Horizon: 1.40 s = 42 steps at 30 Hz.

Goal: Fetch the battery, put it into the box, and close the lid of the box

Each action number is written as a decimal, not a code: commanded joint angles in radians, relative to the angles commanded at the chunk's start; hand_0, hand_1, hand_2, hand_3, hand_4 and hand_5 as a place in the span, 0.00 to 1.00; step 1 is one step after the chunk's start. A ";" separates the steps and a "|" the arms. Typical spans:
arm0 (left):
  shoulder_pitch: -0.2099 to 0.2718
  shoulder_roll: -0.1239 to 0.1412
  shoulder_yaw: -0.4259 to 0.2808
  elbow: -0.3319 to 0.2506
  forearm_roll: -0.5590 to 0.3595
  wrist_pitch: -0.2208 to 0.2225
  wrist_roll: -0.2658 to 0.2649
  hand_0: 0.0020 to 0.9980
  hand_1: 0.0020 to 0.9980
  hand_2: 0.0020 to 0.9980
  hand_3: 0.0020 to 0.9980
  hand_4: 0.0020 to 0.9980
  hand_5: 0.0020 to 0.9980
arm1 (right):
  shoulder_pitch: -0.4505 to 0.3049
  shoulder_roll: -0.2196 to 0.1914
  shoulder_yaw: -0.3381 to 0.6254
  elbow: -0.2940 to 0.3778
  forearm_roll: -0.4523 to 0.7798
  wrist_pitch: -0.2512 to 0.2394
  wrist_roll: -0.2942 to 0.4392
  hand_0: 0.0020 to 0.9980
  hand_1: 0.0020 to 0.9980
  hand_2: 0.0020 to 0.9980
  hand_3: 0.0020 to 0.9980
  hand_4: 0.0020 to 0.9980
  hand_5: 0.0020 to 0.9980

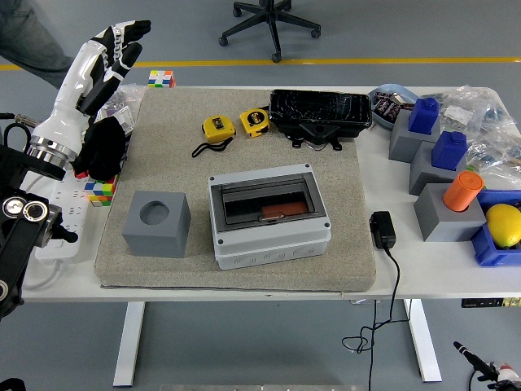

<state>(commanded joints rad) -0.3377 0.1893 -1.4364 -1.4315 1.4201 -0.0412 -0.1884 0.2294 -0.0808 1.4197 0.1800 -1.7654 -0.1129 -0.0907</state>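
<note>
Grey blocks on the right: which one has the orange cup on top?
The nearest grey block carries the orange cup; the other two hold blue bottles.

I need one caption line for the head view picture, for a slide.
Left hand raised open above the table's left edge; grey box on the mat with its dark lid shut, an orange item visible inside.

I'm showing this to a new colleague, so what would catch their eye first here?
Probably the grey box mid-mat, its dark lid shut over something orange. Next, the robot's white left hand raised at the far left, fingers open and empty. Then the bright colours at the right edge: an orange cylinder and a yellow lemon.
</note>
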 joint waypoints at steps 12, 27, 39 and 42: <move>0.088 -0.029 -0.150 0.039 -0.291 -0.041 -0.002 0.92 0.97 0.94 0.92 1.00 1.00 | -0.005 0.006 0.006 0.000 0.005 -0.002 0.002 0.88 0.85 0.79 0.82 1.00 1.00; 0.171 0.032 -0.168 0.027 -0.171 -0.034 0.020 0.92 0.97 0.91 0.88 1.00 1.00 | -0.013 0.014 0.002 0.000 0.014 -0.002 0.006 0.88 0.85 0.79 0.82 1.00 1.00; 0.213 0.041 -0.179 0.012 -0.147 -0.015 0.006 0.91 0.94 0.88 0.86 1.00 1.00 | -0.029 0.007 0.024 0.000 -0.009 -0.003 0.008 0.88 0.85 0.79 0.83 1.00 1.00; 0.211 0.045 -0.174 0.009 -0.144 -0.006 -0.001 0.91 0.94 0.88 0.86 1.00 1.00 | -0.036 0.003 0.047 0.000 -0.024 -0.005 0.013 0.88 0.85 0.79 0.83 1.00 1.00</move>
<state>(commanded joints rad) -0.1267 0.2339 -1.6103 -1.4227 1.2759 -0.0468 -0.1896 0.1932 -0.0783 1.4665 0.1800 -1.7891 -0.1182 -0.0779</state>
